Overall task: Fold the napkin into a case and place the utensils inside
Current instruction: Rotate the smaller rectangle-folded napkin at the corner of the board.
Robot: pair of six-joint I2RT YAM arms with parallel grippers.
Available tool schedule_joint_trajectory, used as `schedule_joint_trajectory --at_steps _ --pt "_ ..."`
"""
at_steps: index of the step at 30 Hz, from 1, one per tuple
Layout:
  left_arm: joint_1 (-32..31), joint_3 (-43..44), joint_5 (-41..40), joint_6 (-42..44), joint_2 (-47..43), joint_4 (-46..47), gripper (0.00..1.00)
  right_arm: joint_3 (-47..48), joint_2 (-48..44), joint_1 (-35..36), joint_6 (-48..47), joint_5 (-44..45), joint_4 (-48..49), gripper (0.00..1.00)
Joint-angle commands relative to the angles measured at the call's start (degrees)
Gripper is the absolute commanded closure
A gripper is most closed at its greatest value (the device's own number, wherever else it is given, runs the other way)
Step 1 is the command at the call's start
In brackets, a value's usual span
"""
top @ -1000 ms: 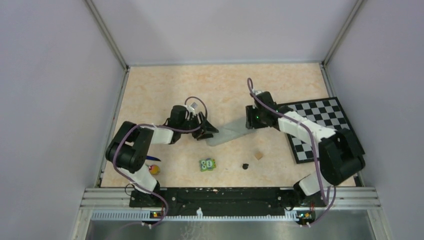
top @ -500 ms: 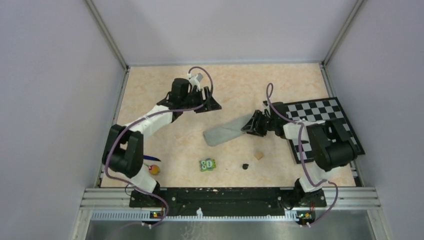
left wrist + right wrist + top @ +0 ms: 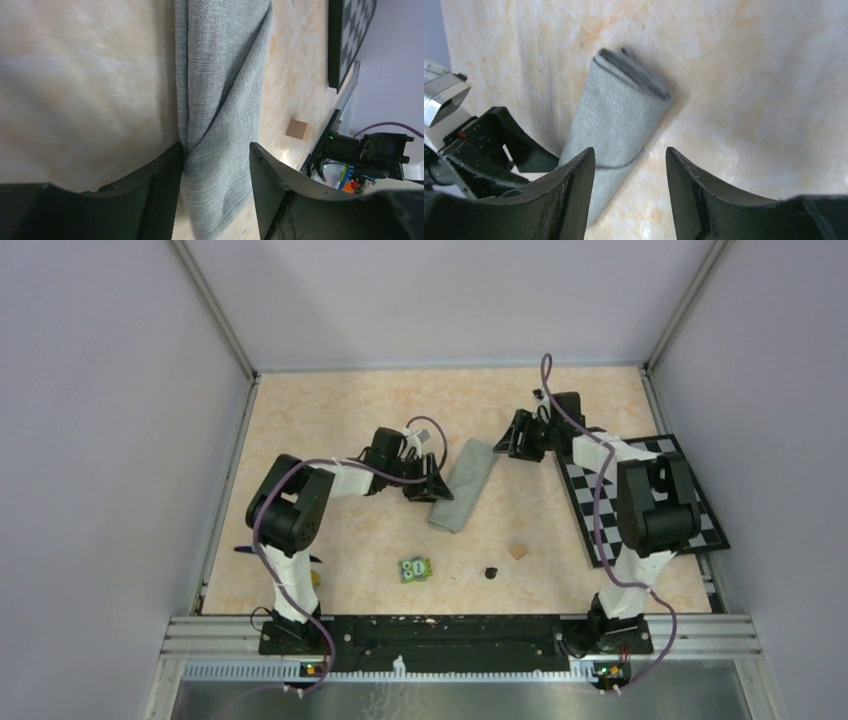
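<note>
Starting at the far left: the yellow-orange-headed toy utensil (image 3: 315,580) just peeks out beside the left arm's base, well apart from the cloth. Its slim dark blue partner peeks out just left of that arm.

Moving in, the left tool (image 3: 215,150) is down on the beige marbled worktop (image 3: 330,420). Its two black fingers straddle the near part of the soft plain grey cloth napkin (image 3: 462,485), and both brush the fabric. Pinching or merely bracketing it? I cannot tell.

The napkin lies mid-worktop as a long narrow strip, slanting away, creased lengthwise, with stacked layers showing at its far end.

Further right, the right tool (image 3: 630,155) sits just off that far end, jaws spread and released, with nothing between them. The black-and-white checkerboard mat (image 3: 650,475) lies beyond it.

By my reading the folding step is all but done, since the strip already looks like the case, and loading has not started. The next move calls for one tool to steady or lift open a layered end while the other goes for a utensil. The left arm is nearer them, though it would have to leave the cloth first.
</note>
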Motion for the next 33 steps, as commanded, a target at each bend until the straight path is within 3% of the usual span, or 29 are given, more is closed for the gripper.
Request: schedule_joint_trajectory --at_steps 1,6,13,25,33 --pt "-4.23 -4.24 0.99 -7.07 1.17 9.0 0.44 -4.6 -7.26 0.19 -5.77 2.3 -7.26 0.46" --pt "-9.19 -1.75 -0.04 -12.59 5.34 14.42 0.48 -14.74 -10.72 0.23 -2.33 -0.55 -1.9 0.47" --pt "-14.79 6.83 -0.98 -16.25 13.2 15.54 0.49 -24.76 -17.71 0.16 -2.67 6.03 -1.15 0.48" --pt "-19.18 19.33 -1.86 -18.86 23.19 14.67 0.51 -30.16 -27.9 -3.92 -6.28 17.34 -6.44 0.48" --pt "-19.92 16.88 -2.86 -19.14 20.56 15.39 0.44 -26.58 -28.7 -4.04 -8.75 22.24 -8.67 0.47"
